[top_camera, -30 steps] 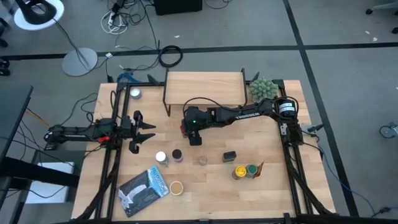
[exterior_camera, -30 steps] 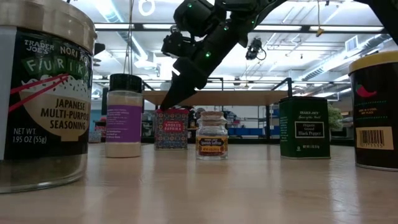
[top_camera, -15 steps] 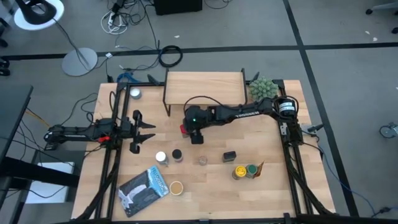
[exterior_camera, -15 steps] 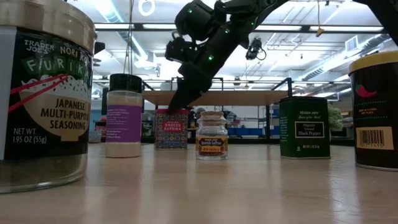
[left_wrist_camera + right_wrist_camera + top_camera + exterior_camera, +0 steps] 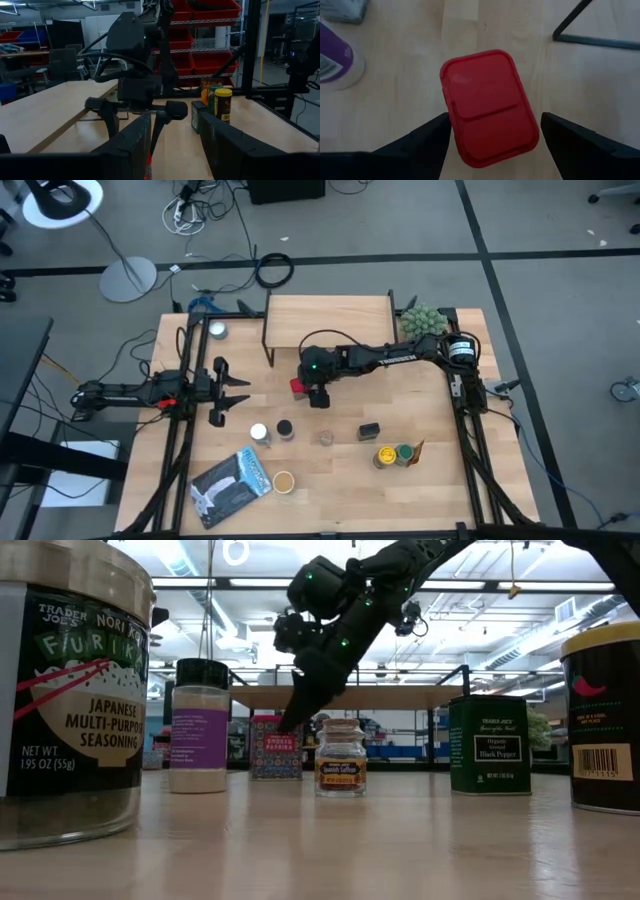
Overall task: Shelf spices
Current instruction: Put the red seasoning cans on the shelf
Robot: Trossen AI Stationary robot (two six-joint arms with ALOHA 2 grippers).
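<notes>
- A light wooden table (image 5: 430, 415) stands on a grey floor, and the low view looks into a big room with bright ceiling lights.
- The right gripper (image 5: 492, 131) hangs over the middle of the table with its two dark fingers spread wide. It is not holding anything.
- Right under it is a small tin with a flat red lid (image 5: 489, 105). One finger is on each side of the lid, and they are not pressing on it.
- From the low view, the tin with its patterned sides (image 5: 275, 747) stands upright on the table, and the gripper's tip points down at its top.
- From above, the red lid (image 5: 298, 387) peeks out beside the gripper, just in front of the shelf.
- The shelf, a low wooden board on thin black legs (image 5: 327, 320), stands at the back of the table.
- A fuzzy green plant (image 5: 423, 322) sits next to the shelf.
- A jar with a black lid and a purple label (image 5: 200, 739) stands near the red tin.
- A small glass jar with a tan lid (image 5: 340, 757) and a dark green tin (image 5: 489, 744) stand farther along.
- A yellow-lidded jar (image 5: 386, 456) and a green-lidded jar (image 5: 405, 453) stand side by side near the front.
- A flat silver-blue pouch (image 5: 232, 483) lies at the front corner.
- The left gripper (image 5: 240, 391) waits at the left side of the table, partly open and holding nothing.
</notes>
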